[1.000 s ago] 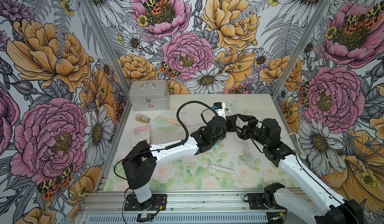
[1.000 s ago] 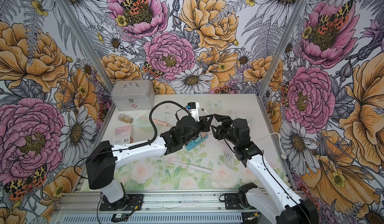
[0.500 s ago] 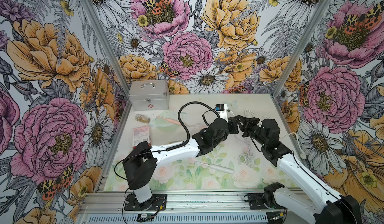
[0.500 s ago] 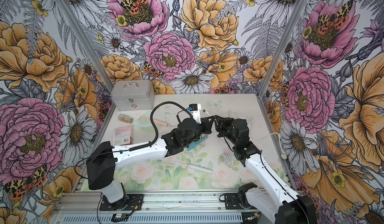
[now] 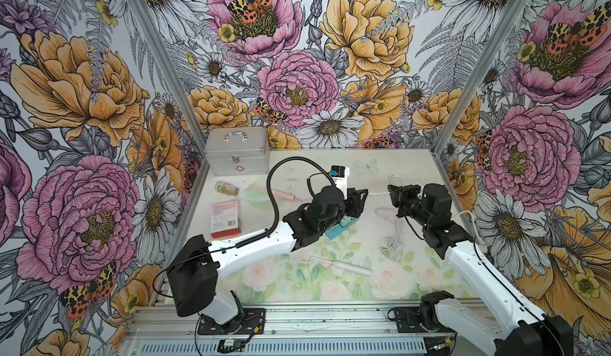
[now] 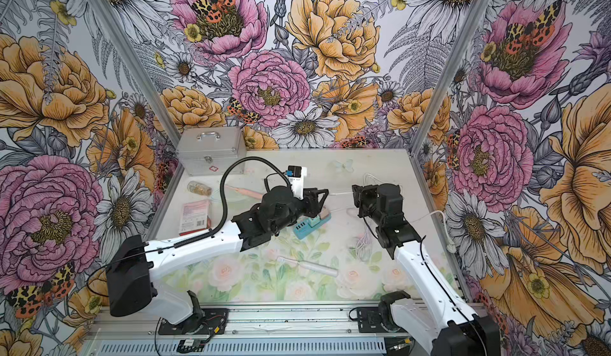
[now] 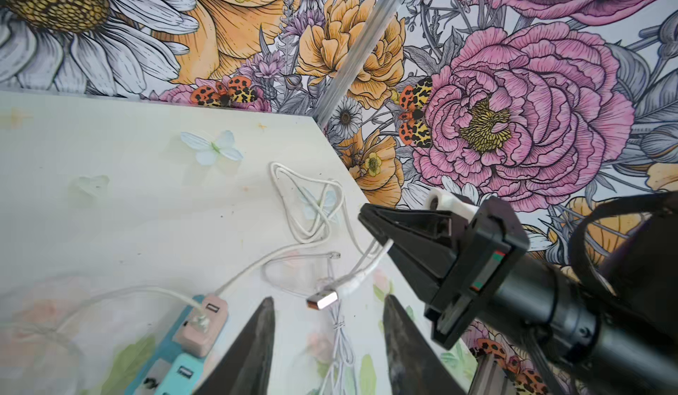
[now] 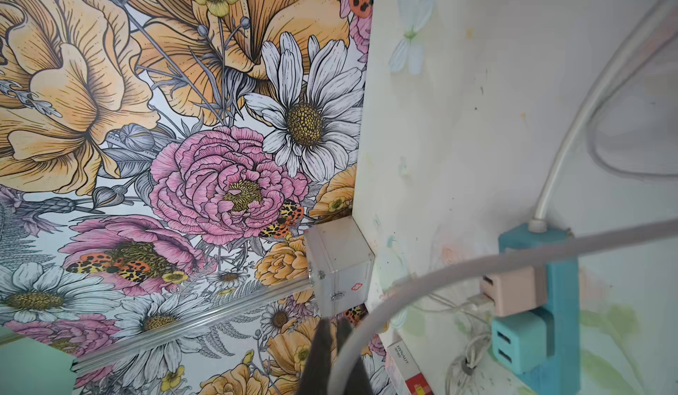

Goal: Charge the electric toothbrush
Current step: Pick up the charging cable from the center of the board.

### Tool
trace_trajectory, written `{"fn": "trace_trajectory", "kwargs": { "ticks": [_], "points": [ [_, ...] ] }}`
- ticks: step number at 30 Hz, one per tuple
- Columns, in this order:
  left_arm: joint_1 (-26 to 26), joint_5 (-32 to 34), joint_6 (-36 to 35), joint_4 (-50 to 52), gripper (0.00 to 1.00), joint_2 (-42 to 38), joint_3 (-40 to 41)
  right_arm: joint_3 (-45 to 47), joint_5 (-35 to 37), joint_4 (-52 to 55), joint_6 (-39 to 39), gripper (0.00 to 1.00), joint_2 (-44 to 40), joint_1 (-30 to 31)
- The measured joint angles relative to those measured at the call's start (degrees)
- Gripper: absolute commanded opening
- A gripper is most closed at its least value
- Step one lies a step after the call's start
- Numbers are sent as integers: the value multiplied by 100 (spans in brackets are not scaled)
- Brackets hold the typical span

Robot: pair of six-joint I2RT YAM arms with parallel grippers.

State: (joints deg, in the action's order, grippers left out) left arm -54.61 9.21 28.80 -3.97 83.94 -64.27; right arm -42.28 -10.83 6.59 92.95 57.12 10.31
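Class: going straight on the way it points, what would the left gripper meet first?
Left gripper: probably the silver USB plug on the white cable, just ahead of its open jaws; depth unclear.

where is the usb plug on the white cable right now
In the left wrist view the usb plug hangs between the open left pincer and the right pincer gripping its cable, near the pink adapter.
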Motion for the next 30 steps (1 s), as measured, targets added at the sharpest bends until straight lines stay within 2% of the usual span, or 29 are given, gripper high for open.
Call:
{"fn": "trace_trajectory", "kwargs": {
  "ticks": [5,11,16,22,30],
  "points": [
    [835,-964,-704,599,52,-404,-52,-785,-380,767,-1421,0,389,-59],
    [898,-2011,-1491,1023,54,-173,-133,-1394,-546,1665,-2778,0,529,-52],
    [511,-2061,-2334,1019,54,96,-184,-1770,-448,2393,-3077,0,629,85],
    [-175,-1893,-3086,973,43,1029,-835,-2050,-293,2881,-3101,0,973,323],
    [-94,-1731,-3222,813,33,1257,-839,-2100,-136,3110,-3097,0,1012,367]
  ]
}}
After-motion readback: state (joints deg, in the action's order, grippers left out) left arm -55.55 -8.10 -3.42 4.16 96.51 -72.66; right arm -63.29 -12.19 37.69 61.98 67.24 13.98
